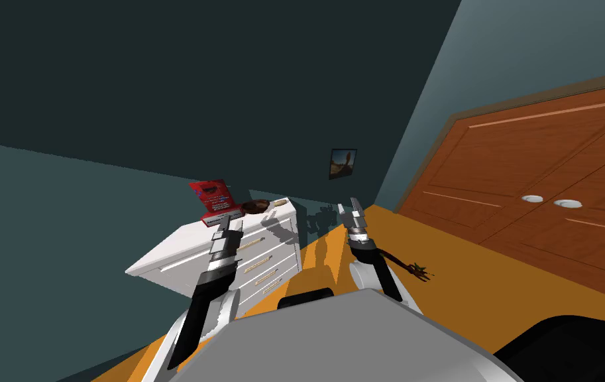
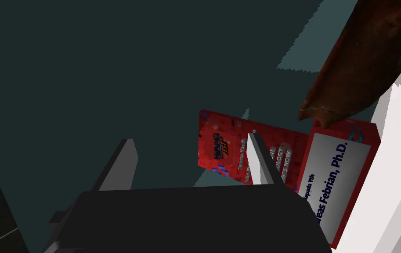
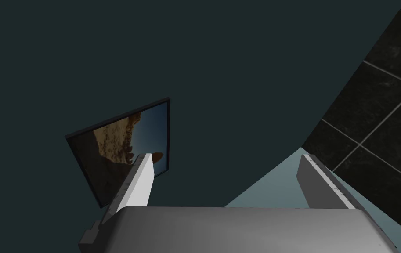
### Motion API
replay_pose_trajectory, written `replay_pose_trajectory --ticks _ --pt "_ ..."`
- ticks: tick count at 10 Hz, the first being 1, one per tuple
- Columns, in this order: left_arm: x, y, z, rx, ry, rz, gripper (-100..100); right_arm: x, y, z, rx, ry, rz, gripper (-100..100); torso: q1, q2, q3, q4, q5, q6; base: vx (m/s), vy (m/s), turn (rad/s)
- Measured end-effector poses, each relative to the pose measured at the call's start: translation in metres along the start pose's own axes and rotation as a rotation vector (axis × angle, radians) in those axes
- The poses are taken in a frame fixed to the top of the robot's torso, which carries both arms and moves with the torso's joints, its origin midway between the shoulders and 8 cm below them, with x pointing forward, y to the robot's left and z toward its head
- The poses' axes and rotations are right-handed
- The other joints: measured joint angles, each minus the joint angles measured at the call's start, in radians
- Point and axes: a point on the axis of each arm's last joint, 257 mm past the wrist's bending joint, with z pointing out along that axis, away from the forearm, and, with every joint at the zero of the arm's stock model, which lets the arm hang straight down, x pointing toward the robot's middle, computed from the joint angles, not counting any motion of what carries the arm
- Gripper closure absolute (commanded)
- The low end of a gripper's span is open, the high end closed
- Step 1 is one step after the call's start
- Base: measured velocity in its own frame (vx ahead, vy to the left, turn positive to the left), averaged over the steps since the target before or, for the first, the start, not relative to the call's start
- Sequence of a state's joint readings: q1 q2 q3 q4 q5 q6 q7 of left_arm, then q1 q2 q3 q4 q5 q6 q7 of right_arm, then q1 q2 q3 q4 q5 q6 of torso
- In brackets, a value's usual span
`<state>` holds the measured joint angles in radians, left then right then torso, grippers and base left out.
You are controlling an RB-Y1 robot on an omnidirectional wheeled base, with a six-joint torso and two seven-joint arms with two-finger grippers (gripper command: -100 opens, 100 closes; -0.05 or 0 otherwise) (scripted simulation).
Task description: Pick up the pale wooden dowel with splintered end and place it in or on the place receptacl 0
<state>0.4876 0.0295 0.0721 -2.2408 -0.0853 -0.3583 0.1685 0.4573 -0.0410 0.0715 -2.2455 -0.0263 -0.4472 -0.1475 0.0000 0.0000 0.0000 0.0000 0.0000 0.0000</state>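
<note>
Pale dowel [image 1: 279, 201] lies at far end of white dresser [image 1: 175, 251] top, just beside brown bowl [image 1: 255, 206]; left gripper [image 1: 230, 222] hovers near an open red box [image 1: 211, 194], jaws wide, empty; right gripper [image 1: 350, 207] raised over orange floor [image 1: 466, 265], jaws wide.
</note>
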Motion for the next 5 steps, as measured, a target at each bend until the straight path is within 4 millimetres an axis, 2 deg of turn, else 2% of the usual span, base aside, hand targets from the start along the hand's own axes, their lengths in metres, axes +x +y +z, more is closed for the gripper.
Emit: replay_pose_trajectory --ticks 3,5 --pt "-0.007 0.004 0.013 -0.021 0.026 0.041 -100 0.0 0.0 0.0 0.0 0.0 0.0 0 -0.01 0.001 0.001 0.0 -0.002 0.0 -0.025 -0.135 -0.067" --pt "-0.011 0.005 0.022 -0.031 0.026 0.054 -100 0.0 0.0 0.0 0.0 0.0 0.0 0 -0.007 0.002 0.001 0.0 -0.002 0.0 -0.024 -0.116 -0.102"
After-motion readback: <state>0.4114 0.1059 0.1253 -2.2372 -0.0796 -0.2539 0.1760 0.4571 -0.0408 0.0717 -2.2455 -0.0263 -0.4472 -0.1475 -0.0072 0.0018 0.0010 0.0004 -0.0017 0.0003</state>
